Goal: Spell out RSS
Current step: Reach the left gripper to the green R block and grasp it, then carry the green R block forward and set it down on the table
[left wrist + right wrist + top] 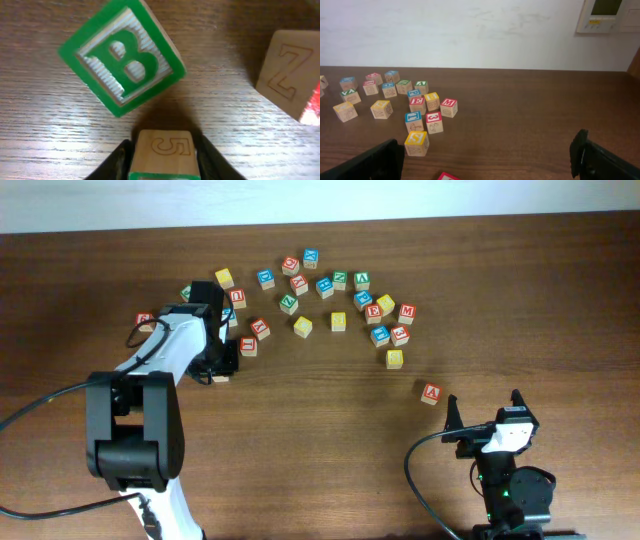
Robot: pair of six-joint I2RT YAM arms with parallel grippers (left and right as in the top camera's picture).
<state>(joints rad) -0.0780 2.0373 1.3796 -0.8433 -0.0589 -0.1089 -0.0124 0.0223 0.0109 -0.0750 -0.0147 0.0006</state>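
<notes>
S block [165,152] | between left claw [162,144] fingers, seemingly gripped | B block [122,57] just beyond

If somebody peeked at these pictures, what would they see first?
A scatter of colourful wooden letter blocks sits in the upper middle of the brown wooden table. At the scatter's left end, the left gripper pinches a plain wooden block carved with an S-like shape, with a big green-framed B block just beyond it. The right gripper waits open at the bottom right, near a lone red block.
</notes>
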